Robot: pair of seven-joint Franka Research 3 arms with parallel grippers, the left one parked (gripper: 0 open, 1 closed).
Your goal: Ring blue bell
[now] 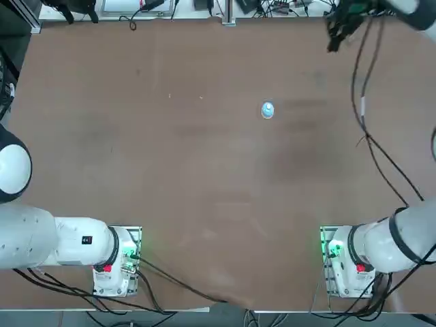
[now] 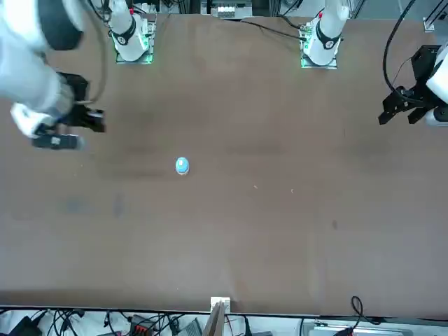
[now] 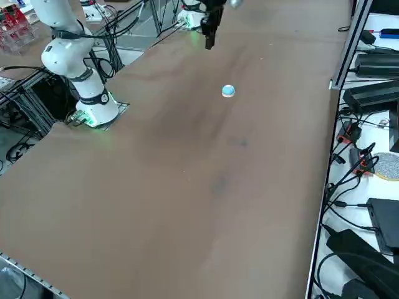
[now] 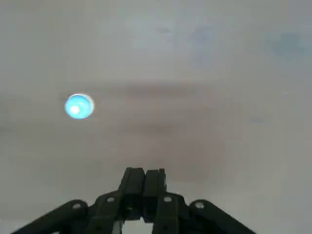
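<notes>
The blue bell (image 1: 267,110) is a tiny light-blue dome with a whitish rim, standing alone on the brown table (image 1: 170,170) a little beyond its middle. It also shows in the front view (image 2: 182,165), the right side view (image 3: 228,91) and the right wrist view (image 4: 79,106). My right gripper (image 1: 333,42) hangs well above the table, off to the right of the bell and farther from the bases. Its two black fingers (image 4: 145,179) are pressed together with nothing between them. The gripper also appears in the front view (image 2: 96,123) and the right side view (image 3: 210,41).
The two arm bases (image 1: 347,262) (image 1: 119,262) are bolted at the near edge of the table. Black cables (image 1: 371,136) trail from the right arm over the table's right side. Cables and electronics (image 3: 374,75) line the shelf past the far edge.
</notes>
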